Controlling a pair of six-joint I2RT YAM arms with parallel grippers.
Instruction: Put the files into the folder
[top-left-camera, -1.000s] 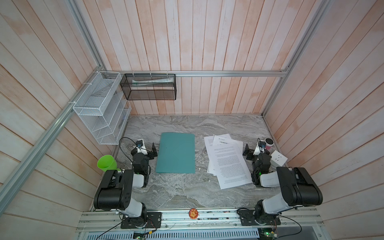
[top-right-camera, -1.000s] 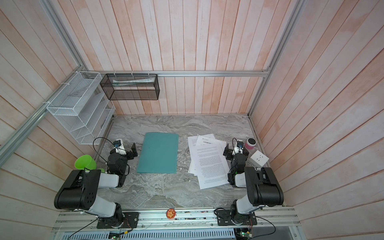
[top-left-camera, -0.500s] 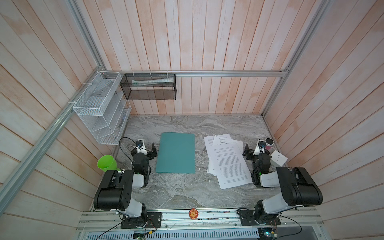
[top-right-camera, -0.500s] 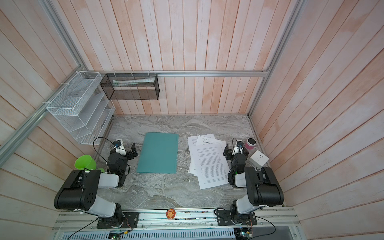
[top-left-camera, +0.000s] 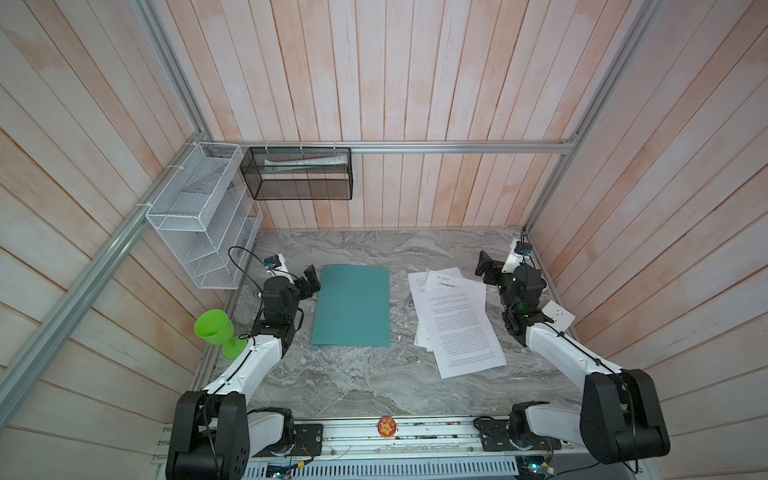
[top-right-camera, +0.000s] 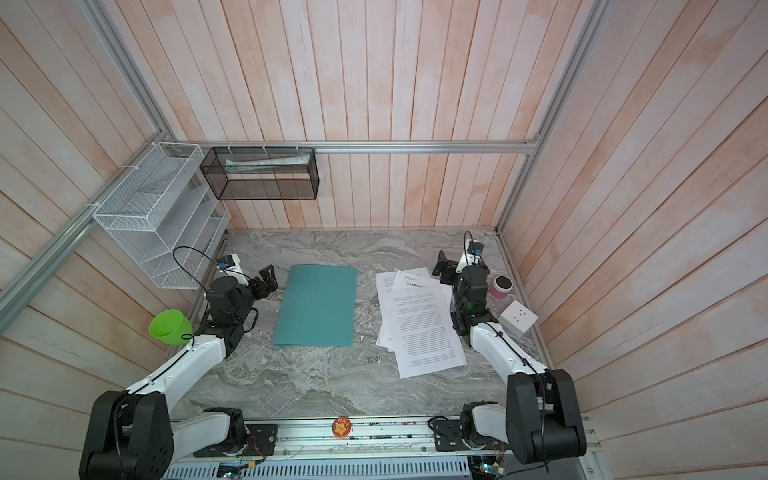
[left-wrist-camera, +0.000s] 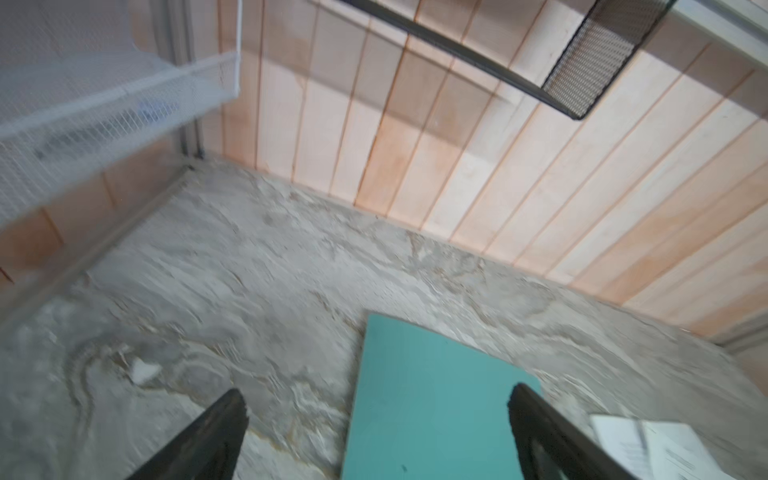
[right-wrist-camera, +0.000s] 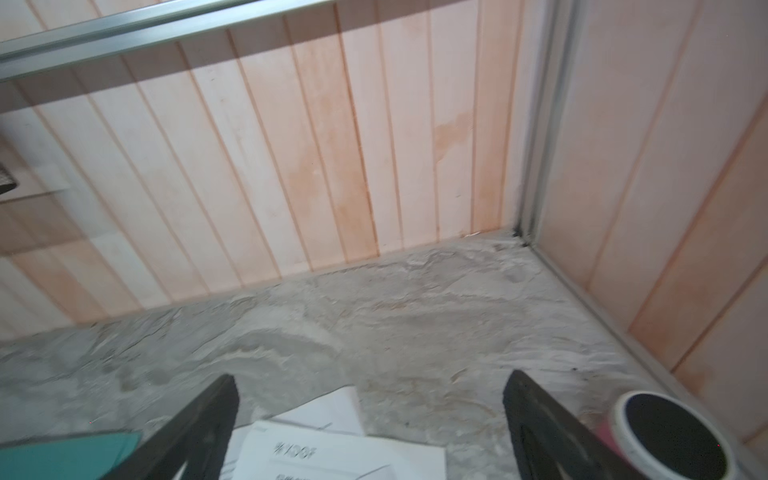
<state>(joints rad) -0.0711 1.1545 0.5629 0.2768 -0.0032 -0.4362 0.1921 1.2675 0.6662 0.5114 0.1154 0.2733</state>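
Several loose white files (top-left-camera: 455, 320) lie in an untidy overlapping pile at centre right of the marbled bench (top-left-camera: 353, 386) in both top views, well apart from the closed teal folder (top-left-camera: 352, 305) lying flat at centre left. All look light, thin and floppy, so a free corner or edge seems the best hold. The left pincer (top-left-camera: 310, 281) hangs spread and empty just beside the folder's upper left corner; the right pincer (top-left-camera: 484, 269), also spread and empty, is near the pile's upper right. The sheet count, the small print and the folder's inside cannot be made out.
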